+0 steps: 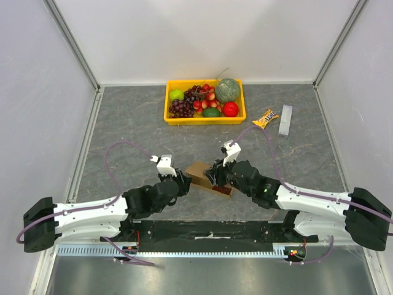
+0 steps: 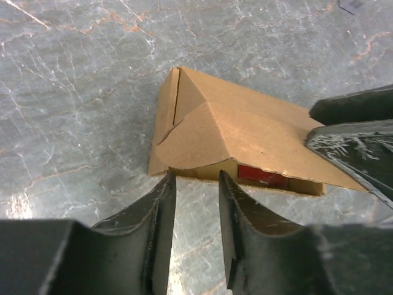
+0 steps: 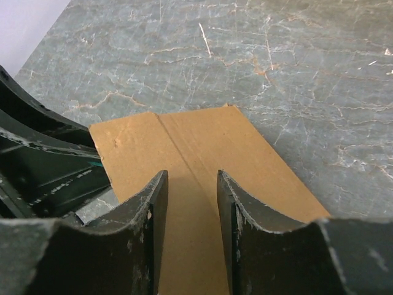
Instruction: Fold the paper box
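Note:
The paper box [image 1: 198,169] lies part folded on the table between my two grippers. In the left wrist view the paper box [image 2: 239,132] shows a curved end flap folded over its left end, and a dark-red packet [image 2: 262,176] peeks out of its open near side. My left gripper [image 2: 196,179] is open, its tips just short of that edge, with only table between them. My right gripper [image 3: 190,177] is open over the flat creased top panel of the paper box [image 3: 196,144], holding nothing. In the top view the left gripper [image 1: 184,182] and right gripper [image 1: 215,178] flank the box.
A yellow tray [image 1: 202,120] with several fruits stands at the back centre. A snack packet [image 1: 265,118] and a pale flat strip [image 1: 285,120] lie at the back right. White walls close in the table on three sides.

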You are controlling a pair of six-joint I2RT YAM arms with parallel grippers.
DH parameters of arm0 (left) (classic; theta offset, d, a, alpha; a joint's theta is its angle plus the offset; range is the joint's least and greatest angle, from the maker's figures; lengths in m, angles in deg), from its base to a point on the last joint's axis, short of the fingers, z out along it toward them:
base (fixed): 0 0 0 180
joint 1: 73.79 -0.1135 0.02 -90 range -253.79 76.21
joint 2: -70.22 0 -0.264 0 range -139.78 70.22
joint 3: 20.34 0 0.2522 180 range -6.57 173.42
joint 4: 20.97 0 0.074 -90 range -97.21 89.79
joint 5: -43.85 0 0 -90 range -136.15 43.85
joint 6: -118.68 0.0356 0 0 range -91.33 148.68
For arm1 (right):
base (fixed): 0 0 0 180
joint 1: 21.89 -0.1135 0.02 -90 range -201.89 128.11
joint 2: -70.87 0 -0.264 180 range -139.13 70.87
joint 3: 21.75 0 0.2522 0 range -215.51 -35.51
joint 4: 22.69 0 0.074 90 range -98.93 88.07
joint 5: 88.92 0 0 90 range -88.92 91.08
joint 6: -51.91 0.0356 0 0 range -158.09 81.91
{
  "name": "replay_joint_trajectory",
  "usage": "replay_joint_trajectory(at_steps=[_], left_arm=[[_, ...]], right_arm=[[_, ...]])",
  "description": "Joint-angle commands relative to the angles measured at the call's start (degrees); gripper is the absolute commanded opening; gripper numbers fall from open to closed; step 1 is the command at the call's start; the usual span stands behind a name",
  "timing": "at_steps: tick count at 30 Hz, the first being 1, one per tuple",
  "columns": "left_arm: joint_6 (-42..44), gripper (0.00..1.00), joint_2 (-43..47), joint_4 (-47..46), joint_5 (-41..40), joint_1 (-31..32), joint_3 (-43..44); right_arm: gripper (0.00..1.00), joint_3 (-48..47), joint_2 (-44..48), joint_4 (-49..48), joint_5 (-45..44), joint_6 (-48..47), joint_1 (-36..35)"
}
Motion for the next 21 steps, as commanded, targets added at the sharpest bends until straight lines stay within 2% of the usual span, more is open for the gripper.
replay_joint_trajectory(at_steps=[1,3,8,14,21], left_arm=[[-5.4,0.33,5.5,7.6,4.2,0.5,-1.0],[-7.0,0.21,7.9,9.8,5.7,0.5,-1.5],[-7.9,0.03,15.6,15.1,7.3,0.6,-1.6],[-7.7,0.02,21.0,26.3,5.9,0.6,2.9],[-6.9,0.02,25.8,29.5,3.3,0.5,5.6]], right_arm=[[0.45,0.7,-1.7,-3.5,2.7,-0.2,0.1],[0.45,1.0,-2.4,-4.1,3.9,-0.5,0.1],[0.46,1.7,-3.4,-4.5,6.5,-0.7,0.1],[0.46,2.3,-4.4,-2.8,5.9,-0.7,0.1],[0.45,0.7,-7.7,2.2,4.2,-0.8,0.1]])
